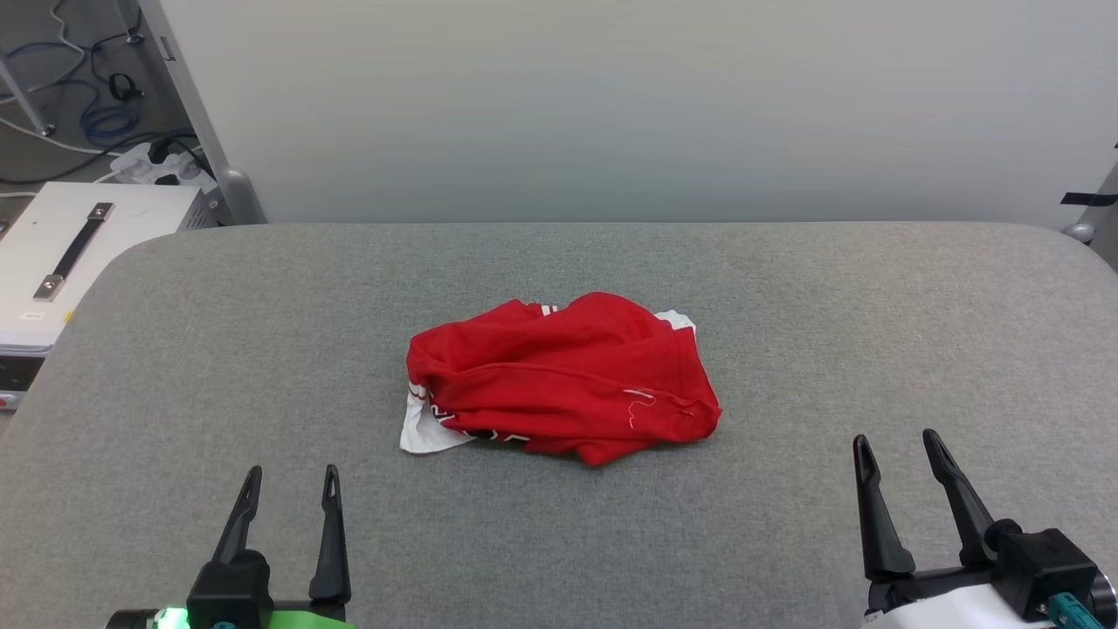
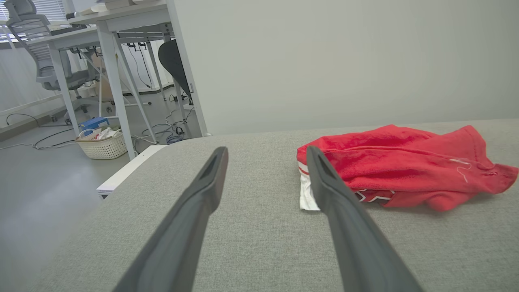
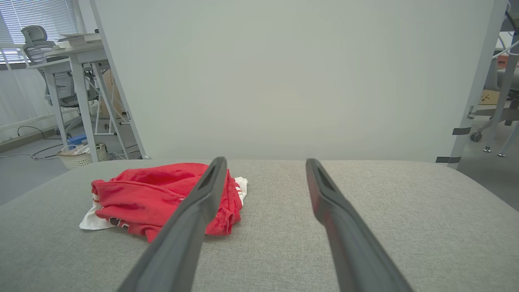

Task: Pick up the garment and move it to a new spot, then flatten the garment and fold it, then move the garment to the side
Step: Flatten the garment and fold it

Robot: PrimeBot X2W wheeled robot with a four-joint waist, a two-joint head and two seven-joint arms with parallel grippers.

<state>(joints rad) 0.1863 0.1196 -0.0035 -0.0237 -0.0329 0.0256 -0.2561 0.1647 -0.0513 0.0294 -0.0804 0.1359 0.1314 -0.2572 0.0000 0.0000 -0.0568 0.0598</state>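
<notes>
The garment (image 1: 563,377) lies crumpled in a red heap at the middle of the grey padded table (image 1: 786,288), with a white sleeve poking out at its near-left corner and another bit of white at its far right. It also appears in the left wrist view as the garment (image 2: 405,166) and in the right wrist view as the garment (image 3: 158,194). My left gripper (image 1: 292,477) hovers open near the table's front left, well short of the cloth. My right gripper (image 1: 897,440) stands open at the front right, apart from the cloth. Both hold nothing.
A white panel wall (image 1: 611,105) rises behind the table. A white equipment box (image 1: 79,253) with a black handle stands off the table's left end, with cables on the floor behind it. Desks, office chairs and a wicker basket (image 2: 103,144) stand farther left.
</notes>
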